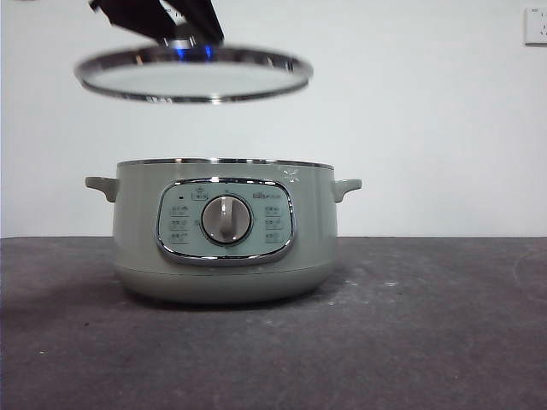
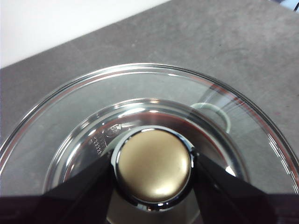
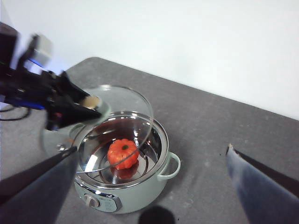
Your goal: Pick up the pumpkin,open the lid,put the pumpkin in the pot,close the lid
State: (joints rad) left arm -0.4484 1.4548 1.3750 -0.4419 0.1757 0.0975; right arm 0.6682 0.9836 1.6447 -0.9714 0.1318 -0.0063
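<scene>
The left gripper (image 2: 153, 186) clamps the knob (image 2: 153, 164) of the glass lid (image 1: 193, 73), holding it in the air above the sage-green pot (image 1: 224, 231), roughly level. The pumpkin (image 3: 123, 153) sits inside the pot, apparently on its steel bottom. The right gripper (image 3: 154, 186) hangs off to the side of the pot, jaws spread wide, holding nothing.

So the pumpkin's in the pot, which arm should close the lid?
Left. The left gripper already clamps the lid by its knob above the pot; the pumpkin sits inside. The right gripper is open and empty.
</scene>
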